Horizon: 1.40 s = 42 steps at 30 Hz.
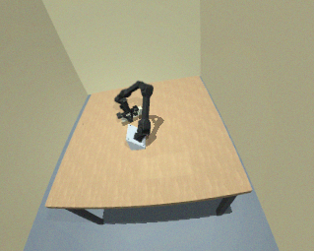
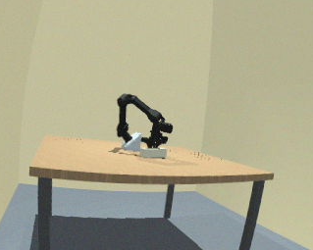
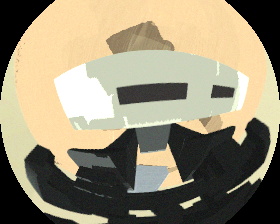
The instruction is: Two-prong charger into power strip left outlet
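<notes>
The power strip point(image 3: 167, 111) point(image 2: 152, 153) point(image 1: 140, 111) is a pale grey-green block on the table. The wrist view shows a wide dark recess point(image 3: 152, 93) and a smaller dark recess point(image 3: 223, 91) at its right end. My gripper point(image 3: 149, 122) point(image 2: 155, 144) is shut on the charger point(image 3: 153, 140), a dark grey block between the fingertips. In the wrist view the charger's upper end meets the strip's near edge, below the wide recess. The prongs cannot be seen, and whether the charger touches the strip is unclear. In the top view the arm partly hides the strip.
A white-blue wedge point(image 1: 133, 135) point(image 2: 133, 142) stands at the arm's base, on the wooden table point(image 1: 166, 180) point(image 2: 87, 162). In the exterior view it is left of the strip. A brown shadow point(image 3: 135, 39) lies beyond the strip in the wrist view.
</notes>
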Tool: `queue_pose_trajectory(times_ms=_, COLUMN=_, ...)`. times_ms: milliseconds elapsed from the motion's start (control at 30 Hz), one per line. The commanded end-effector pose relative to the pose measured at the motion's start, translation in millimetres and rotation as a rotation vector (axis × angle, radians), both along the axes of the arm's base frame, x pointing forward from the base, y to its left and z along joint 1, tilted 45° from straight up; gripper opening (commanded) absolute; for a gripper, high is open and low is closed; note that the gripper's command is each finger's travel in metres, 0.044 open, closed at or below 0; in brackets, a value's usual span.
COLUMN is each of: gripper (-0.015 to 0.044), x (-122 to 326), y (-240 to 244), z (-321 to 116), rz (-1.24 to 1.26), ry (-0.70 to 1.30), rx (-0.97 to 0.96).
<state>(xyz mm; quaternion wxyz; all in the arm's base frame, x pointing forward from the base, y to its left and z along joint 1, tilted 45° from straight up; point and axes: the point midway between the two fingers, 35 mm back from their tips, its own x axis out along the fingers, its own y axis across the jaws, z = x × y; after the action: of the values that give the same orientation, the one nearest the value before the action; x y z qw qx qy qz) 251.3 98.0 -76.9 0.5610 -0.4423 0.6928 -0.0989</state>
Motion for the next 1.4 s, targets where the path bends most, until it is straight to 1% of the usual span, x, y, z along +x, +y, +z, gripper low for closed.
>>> queue_pose_trajectory(times_ms=0, gripper=0.0000, x=5.8, y=3.8, z=0.0, rz=0.009, ry=-0.024, rx=0.012)
queue_pose_trajectory(times_ms=1367, gripper=0.0000, x=6.5, y=1.5, z=-3.2, rz=0.009, ry=-0.024, rx=0.012)
